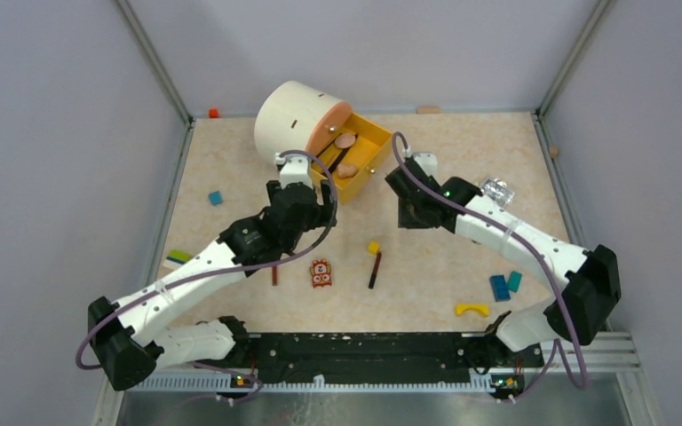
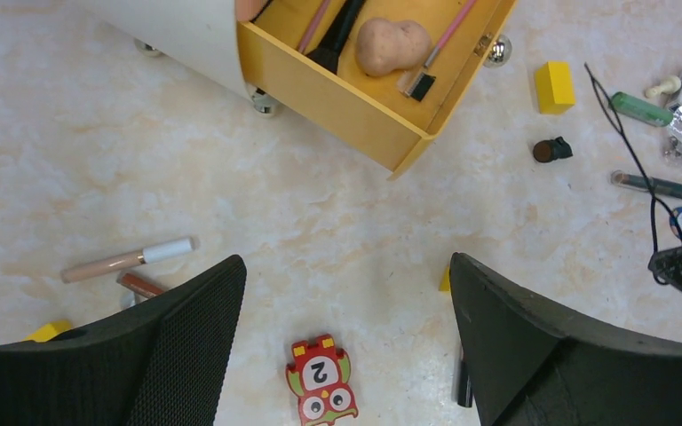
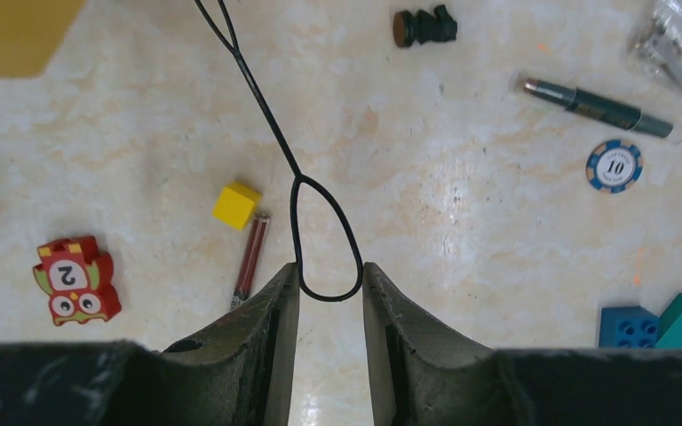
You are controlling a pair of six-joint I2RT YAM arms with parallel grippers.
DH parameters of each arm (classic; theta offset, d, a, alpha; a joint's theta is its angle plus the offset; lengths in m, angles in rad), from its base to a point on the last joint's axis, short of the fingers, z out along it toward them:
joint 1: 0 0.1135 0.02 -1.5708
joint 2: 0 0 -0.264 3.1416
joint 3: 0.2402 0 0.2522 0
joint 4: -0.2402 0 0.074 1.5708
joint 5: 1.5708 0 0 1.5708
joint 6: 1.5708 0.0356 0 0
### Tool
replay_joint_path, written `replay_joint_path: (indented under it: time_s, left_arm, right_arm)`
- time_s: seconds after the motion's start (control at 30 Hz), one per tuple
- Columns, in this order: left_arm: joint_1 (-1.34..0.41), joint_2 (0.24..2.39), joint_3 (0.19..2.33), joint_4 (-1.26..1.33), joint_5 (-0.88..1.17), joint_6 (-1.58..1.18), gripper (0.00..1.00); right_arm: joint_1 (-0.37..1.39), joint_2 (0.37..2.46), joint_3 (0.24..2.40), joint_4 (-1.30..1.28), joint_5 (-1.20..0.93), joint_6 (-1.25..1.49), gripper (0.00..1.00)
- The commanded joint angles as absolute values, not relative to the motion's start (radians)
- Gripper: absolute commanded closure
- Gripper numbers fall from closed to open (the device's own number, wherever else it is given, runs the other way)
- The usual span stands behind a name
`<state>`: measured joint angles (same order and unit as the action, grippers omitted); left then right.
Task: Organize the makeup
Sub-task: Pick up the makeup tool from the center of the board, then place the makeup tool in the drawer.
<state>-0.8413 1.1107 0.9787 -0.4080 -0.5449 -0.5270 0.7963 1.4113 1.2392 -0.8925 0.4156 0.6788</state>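
Left gripper [image 2: 344,264]: fingers spread wide, nothing between them. It hangs over the table [image 2: 320,222], owl toy [image 2: 321,389] at lower centre.

Lower left of that wrist view: peach pencil [image 2: 129,259], brown stick [image 2: 142,286] just beside it.

Upper centre: yellow drawer [image 2: 337,106], open, holding puff [image 2: 392,44], black brush [image 2: 337,35] and pink sticks [image 2: 313,25].

Right gripper [image 3: 329,269]: fingers narrow, pinching the rounded end of the wire loop [image 3: 297,177]. Stem runs to upper left of frame.

Left of the loop: red stick [image 3: 250,257], yellow block [image 3: 236,204]. Grey pencil [image 3: 599,108] upper right.
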Motion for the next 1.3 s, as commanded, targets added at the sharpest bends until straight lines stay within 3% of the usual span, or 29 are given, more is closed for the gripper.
replay_joint_path:
  time_s: [0.0, 0.8, 1.27]
  left_arm:
    - [-0.838, 1.072, 1.078, -0.505, -0.613, -0.468, 0.10]
    - [-0.836, 0.846, 1.024, -0.564, -0.832, -0.317, 0.05]
    - [-0.827, 0.776, 0.959, -0.527, -0.869, -0.314, 0.02]
  right_arm:
    - [0.771, 1.453, 1.387, -0.916, 0.463, 0.602, 0.69]
    - [0.718, 1.899, 2.055, -0.889, 0.425, 0.485, 0.68]
    - [0.679, 2.097, 2.247, -0.808, 0.278, 0.518, 0.67]
